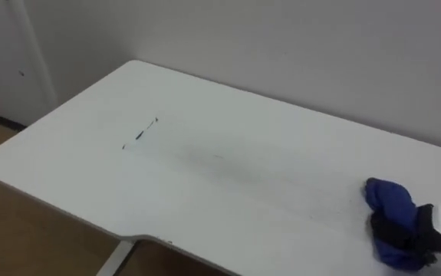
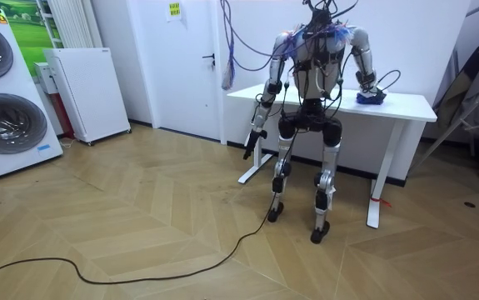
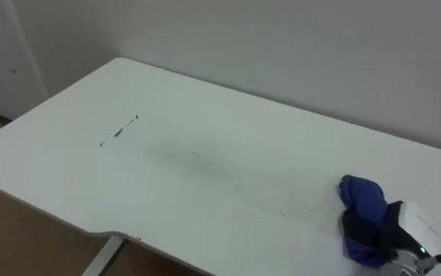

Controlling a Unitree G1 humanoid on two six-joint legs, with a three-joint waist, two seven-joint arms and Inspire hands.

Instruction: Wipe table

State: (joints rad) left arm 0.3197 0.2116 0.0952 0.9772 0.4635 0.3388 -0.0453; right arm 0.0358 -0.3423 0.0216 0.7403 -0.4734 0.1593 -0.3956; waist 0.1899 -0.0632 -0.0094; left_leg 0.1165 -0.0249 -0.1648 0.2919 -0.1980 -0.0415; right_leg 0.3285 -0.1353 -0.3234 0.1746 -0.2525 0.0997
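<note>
R hand (image 3: pixel 383 233) grips blue cloth (image 3: pixel 361 196).

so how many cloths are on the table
1: a blue cloth at the right end of the table, bunched under the right hand, whose fingers curl over it.
</note>
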